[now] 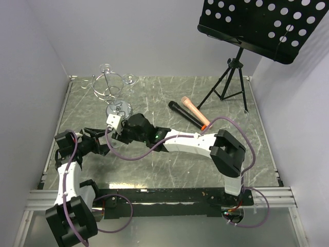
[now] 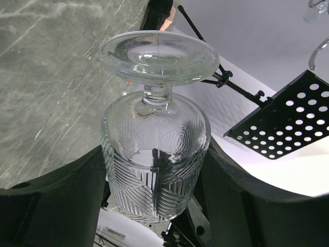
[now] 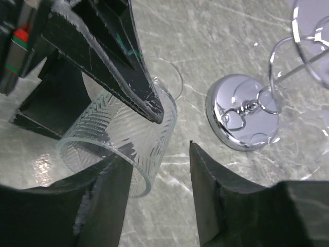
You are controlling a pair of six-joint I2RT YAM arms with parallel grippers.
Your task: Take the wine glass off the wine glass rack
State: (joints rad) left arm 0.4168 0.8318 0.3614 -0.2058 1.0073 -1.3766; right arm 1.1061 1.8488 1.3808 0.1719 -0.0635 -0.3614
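Right wrist view: wine glass half hidden, tight between left fingers, right fingers apart beside its rim.

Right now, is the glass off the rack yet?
Yes, the big part looks done. The wine glass is off the wine glass rack, and the left tool grips its bowl. The right tool is open beside its rim. What's probably left is putting it down safely.
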